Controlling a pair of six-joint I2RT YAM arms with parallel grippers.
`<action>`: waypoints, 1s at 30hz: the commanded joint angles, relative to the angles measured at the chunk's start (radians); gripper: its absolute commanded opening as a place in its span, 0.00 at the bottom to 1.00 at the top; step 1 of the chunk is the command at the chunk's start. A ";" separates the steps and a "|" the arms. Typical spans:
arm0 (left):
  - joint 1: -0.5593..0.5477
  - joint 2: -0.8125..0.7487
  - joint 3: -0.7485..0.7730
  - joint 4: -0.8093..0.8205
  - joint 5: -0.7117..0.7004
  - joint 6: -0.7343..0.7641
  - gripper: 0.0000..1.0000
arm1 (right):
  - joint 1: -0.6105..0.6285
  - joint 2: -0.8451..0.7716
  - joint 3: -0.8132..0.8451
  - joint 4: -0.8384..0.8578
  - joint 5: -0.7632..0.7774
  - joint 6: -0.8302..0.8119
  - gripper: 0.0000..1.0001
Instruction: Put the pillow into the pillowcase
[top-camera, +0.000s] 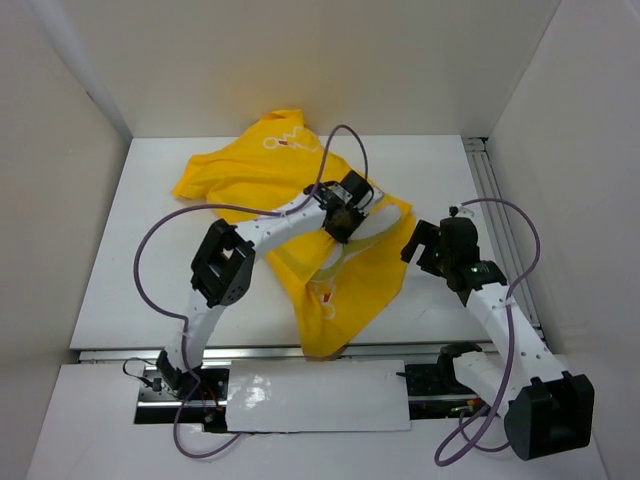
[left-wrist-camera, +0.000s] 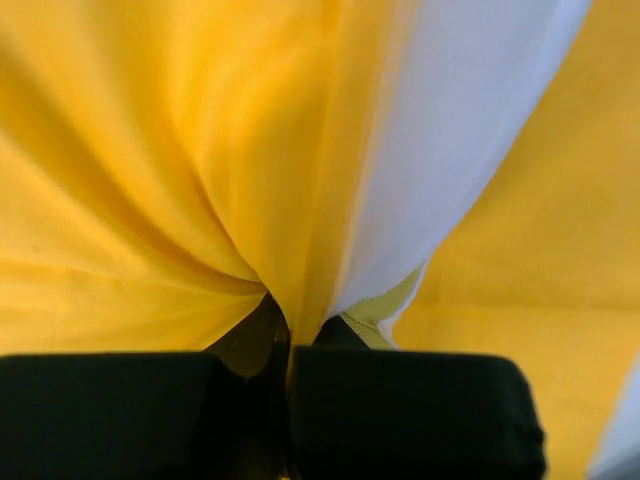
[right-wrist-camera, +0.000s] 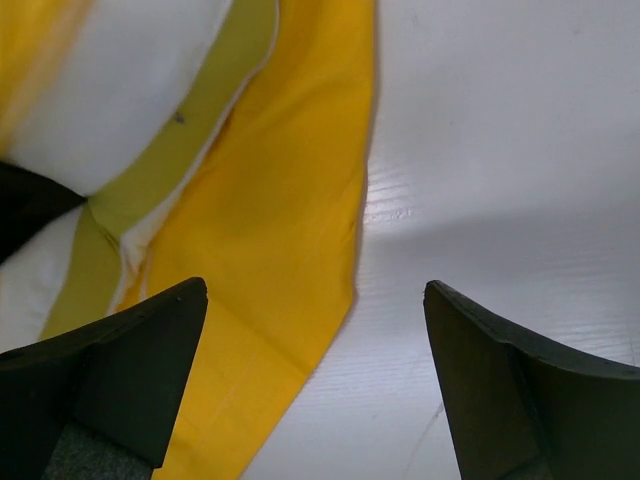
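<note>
The bright yellow pillowcase (top-camera: 250, 175) lies crumpled across the middle of the table. A strip of the white pillow (top-camera: 372, 222) shows at its right side. My left gripper (top-camera: 345, 225) sits over that spot, shut on a fold of the pillowcase (left-wrist-camera: 150, 150), with the white pillow (left-wrist-camera: 460, 130) right beside the pinch; its fingertips (left-wrist-camera: 288, 345) meet on the yellow cloth. My right gripper (top-camera: 415, 245) stands open just right of the case. Between its fingers (right-wrist-camera: 315, 300) lie the pillowcase edge (right-wrist-camera: 270, 250) and bare table. The pillow (right-wrist-camera: 120, 90) with a yellow-green band shows at upper left.
White walls enclose the table (top-camera: 140, 250) at the back and both sides. A metal rail (top-camera: 500, 200) runs along the right edge. A white board (top-camera: 310, 395) lies at the near edge between the arm bases. Purple cables loop from both arms.
</note>
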 joint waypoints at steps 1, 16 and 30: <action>0.138 -0.070 0.012 0.007 0.270 -0.140 0.00 | -0.006 0.044 0.020 0.042 -0.042 -0.027 0.91; 0.232 -0.200 -0.034 0.111 0.418 -0.218 0.00 | 0.249 0.379 0.114 0.373 -0.007 0.122 0.62; 0.260 -0.293 0.054 0.082 0.482 -0.249 0.00 | 0.348 0.579 0.122 0.726 0.042 0.206 0.69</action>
